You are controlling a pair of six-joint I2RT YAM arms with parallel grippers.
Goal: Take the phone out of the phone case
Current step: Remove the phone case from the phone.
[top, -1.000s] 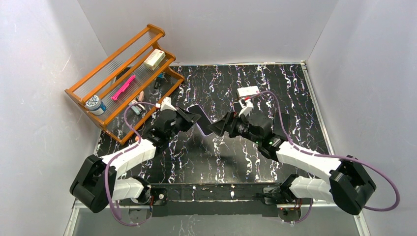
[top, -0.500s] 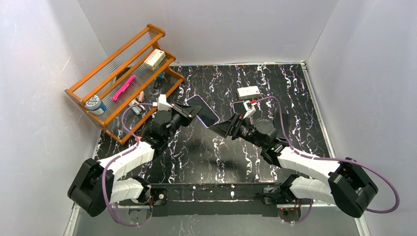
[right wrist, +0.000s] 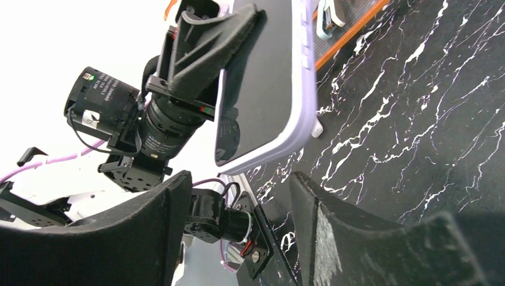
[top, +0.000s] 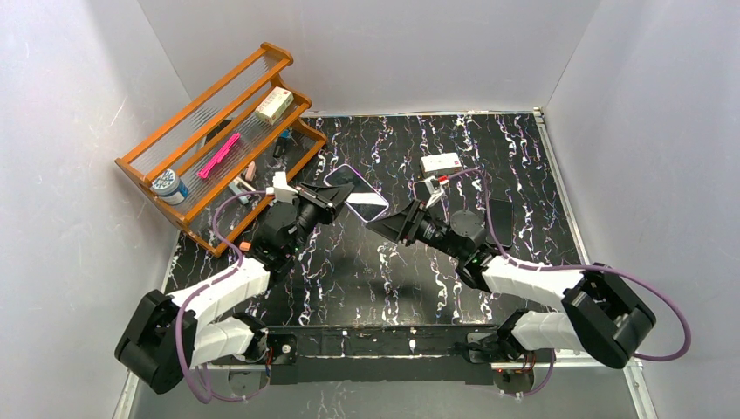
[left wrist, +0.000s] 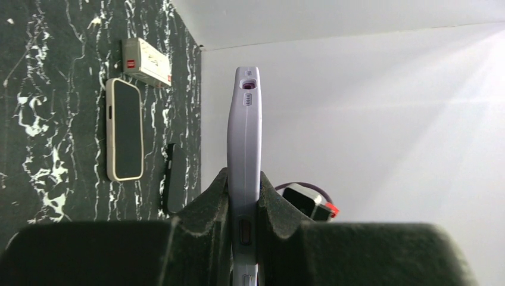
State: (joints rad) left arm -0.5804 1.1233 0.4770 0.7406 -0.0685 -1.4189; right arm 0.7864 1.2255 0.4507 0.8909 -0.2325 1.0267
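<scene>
Black marbled table [top: 524, 157]: phone [right wrist: 262, 83] in phone case [right wrist: 301, 119] raised at frame centre.
Clamped edge-on by left gripper [left wrist: 244, 185]; right gripper [right wrist: 238, 190] fingers apart, just beside it.

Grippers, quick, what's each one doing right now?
Left gripper: shut on the cased phone.
Right gripper: open, holding nothing.

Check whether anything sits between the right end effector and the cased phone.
Nothing visible does. The open right end effector faces the cased phone across an open gap; the left end effector clamps its far end.
</scene>
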